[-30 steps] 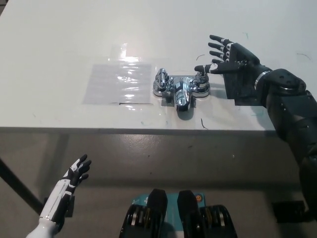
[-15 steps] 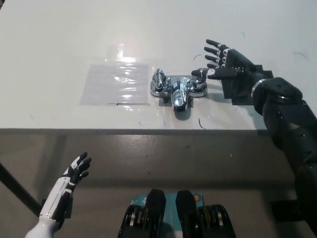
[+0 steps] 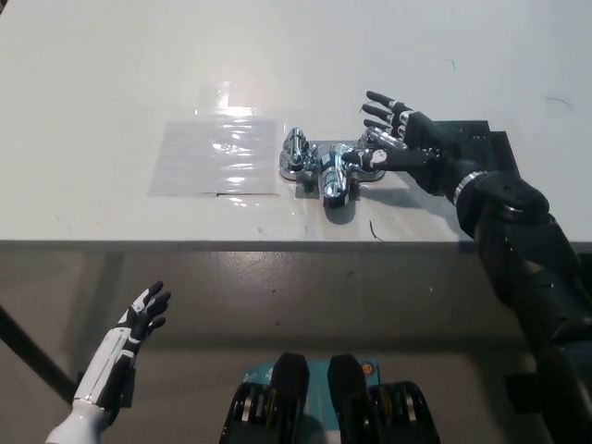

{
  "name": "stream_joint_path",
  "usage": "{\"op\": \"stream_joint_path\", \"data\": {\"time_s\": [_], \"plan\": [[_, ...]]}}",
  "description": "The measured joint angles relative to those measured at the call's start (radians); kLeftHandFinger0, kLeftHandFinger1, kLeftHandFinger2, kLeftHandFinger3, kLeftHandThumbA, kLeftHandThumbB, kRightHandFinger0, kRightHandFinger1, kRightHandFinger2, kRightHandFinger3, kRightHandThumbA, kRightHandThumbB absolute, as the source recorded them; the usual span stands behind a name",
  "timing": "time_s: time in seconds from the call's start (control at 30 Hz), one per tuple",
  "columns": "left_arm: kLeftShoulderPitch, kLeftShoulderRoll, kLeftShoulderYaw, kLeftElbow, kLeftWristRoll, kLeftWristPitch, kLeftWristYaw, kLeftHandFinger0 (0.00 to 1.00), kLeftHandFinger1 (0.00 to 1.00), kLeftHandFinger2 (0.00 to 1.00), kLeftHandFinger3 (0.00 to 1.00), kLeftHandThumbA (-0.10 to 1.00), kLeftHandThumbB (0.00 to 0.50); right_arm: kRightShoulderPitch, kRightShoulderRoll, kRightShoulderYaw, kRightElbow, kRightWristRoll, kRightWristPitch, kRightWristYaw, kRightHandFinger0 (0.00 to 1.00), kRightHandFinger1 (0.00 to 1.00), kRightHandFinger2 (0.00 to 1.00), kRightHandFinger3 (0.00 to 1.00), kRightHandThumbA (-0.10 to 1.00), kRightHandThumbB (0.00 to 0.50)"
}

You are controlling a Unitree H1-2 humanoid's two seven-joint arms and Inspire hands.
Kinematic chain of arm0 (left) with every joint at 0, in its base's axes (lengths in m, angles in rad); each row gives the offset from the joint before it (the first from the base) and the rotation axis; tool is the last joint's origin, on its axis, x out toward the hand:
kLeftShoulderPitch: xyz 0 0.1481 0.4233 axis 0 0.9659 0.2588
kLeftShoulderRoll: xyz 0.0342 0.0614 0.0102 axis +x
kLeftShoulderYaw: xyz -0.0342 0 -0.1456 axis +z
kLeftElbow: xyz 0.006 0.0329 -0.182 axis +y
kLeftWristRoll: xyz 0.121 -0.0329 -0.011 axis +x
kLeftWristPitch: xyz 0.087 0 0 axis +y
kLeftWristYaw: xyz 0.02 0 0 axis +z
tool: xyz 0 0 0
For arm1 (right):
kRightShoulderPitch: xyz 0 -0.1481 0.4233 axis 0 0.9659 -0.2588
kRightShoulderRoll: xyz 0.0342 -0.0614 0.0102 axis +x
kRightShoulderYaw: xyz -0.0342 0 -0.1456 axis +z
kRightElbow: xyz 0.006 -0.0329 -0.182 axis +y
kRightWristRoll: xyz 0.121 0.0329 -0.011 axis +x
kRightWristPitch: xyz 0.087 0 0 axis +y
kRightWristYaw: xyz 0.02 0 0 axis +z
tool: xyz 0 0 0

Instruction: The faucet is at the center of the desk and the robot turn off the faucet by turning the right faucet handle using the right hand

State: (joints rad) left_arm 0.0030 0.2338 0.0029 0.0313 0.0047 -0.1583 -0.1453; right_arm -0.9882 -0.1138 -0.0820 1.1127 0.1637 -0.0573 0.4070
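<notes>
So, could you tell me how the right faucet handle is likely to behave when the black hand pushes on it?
The right faucet handle looks like polished chrome, so it is probably rigid and rather slippery under the right hand. It sits on the faucet body, so it should turn rather than slide. The left hand rests below the desk.

I am working at a test bench, not a kitchen: my faucet (image 3: pixel 331 166) stands alone on a plain white desk (image 3: pixel 111 83) with no sink beneath. A clear plastic sheet (image 3: pixel 215 155) is taped flat beside it, pen marks scattered around.
</notes>
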Motion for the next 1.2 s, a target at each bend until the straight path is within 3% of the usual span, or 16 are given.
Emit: {"op": "stream_joint_path", "data": {"time_s": [0.13,0.33,0.47,0.5,0.57,0.63,0.7,0.83,0.97,1.2], "plan": [[-0.002,0.001,0.000,0.000,0.000,-0.001,0.000,1.00,1.00,1.00,1.00,1.00,0.439,0.036,0.001,0.005,-0.086,0.000,0.021,-0.001,1.00,1.00,1.00,1.00,1.00,0.419],[-0.004,0.001,0.000,0.000,0.000,-0.001,0.000,1.00,1.00,1.00,1.00,1.00,0.441,0.059,0.011,0.004,-0.154,-0.003,0.036,-0.025,1.00,1.00,1.00,1.00,1.00,0.405],[-0.006,0.001,0.000,0.000,0.000,-0.001,0.000,1.00,1.00,1.00,1.00,1.00,0.442,0.061,0.035,0.007,-0.189,-0.020,0.033,-0.076,1.00,1.00,1.00,1.00,1.00,0.424],[-0.008,0.001,0.000,0.000,0.000,-0.001,0.000,1.00,1.00,1.00,1.00,1.00,0.442,0.061,0.044,0.009,-0.200,-0.033,0.026,-0.102,1.00,1.00,1.00,1.00,1.00,0.385],[-0.011,0.001,0.000,0.000,0.000,-0.001,0.000,1.00,1.00,1.00,1.00,1.00,0.441,0.061,0.063,0.009,-0.204,-0.053,0.011,-0.149,1.00,1.00,1.00,1.00,1.00,0.358],[-0.011,0.001,0.000,0.000,0.000,-0.001,0.000,1.00,1.00,1.00,1.00,1.00,0.444,0.061,0.079,0.009,-0.204,-0.066,-0.006,-0.187,1.00,1.00,1.00,1.00,1.00,0.366],[-0.011,0.001,0.000,0.000,0.000,-0.001,0.000,1.00,1.00,1.00,1.00,1.00,0.432,0.061,0.099,0.009,-0.204,-0.082,-0.028,-0.241,1.00,1.00,1.00,1.00,1.00,0.413],[-0.011,0.001,0.001,0.000,0.000,-0.001,0.000,1.00,1.00,1.00,1.00,1.00,0.440,0.061,0.128,0.010,-0.201,-0.115,-0.059,-0.332,1.00,1.00,1.00,1.00,1.00,0.408],[-0.012,0.001,0.001,0.000,0.000,-0.001,0.000,1.00,1.00,1.00,1.00,1.00,0.440,0.060,0.150,0.012,-0.189,-0.143,-0.087,-0.407,1.00,1.00,1.00,1.00,1.00,0.447],[-0.015,0.006,0.001,-0.003,0.000,0.000,-0.001,1.00,1.00,1.00,1.00,1.00,0.457,0.054,0.169,0.012,-0.113,-0.164,-0.155,-0.496,1.00,1.00,1.00,1.00,1.00,0.410]]}}
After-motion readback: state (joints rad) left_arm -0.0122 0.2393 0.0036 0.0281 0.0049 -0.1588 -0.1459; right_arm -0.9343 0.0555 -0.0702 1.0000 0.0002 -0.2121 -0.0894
